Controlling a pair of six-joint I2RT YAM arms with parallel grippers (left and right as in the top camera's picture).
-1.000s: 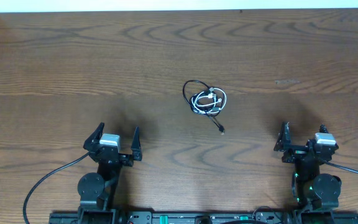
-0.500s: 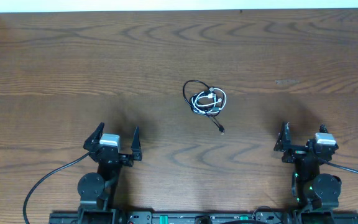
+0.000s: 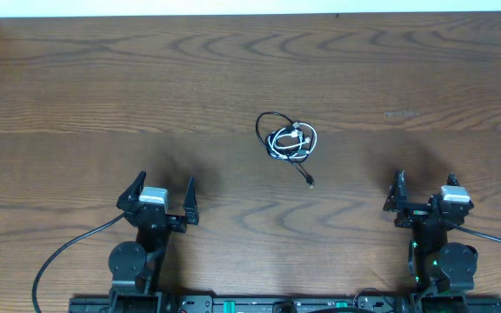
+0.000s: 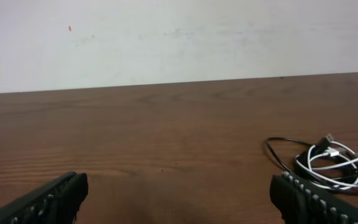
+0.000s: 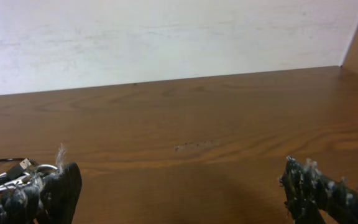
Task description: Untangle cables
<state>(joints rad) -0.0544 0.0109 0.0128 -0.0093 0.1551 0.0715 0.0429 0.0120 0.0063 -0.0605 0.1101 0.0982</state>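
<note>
Nothing moved: left tool (image 3: 165, 181) and right tool (image 3: 424, 185) stay spread wide, well apart from the tangled cables (image 3: 287, 141); untangling has not started.

No text, label, brand, number or sign can be read in any view, neither on the table (image 3: 103, 78) nor on the wall (image 4: 179, 37) behind it.

Black cord (image 3: 258, 130) and white cord (image 3: 278, 139) lie tangled in one small coil mid-tabletop (image 3: 76, 87), with a black tail trailing toward me. My left fingers (image 3: 134, 193) and right fingers (image 3: 398, 193) are spread wide, empty, well apart from the coil.
</note>
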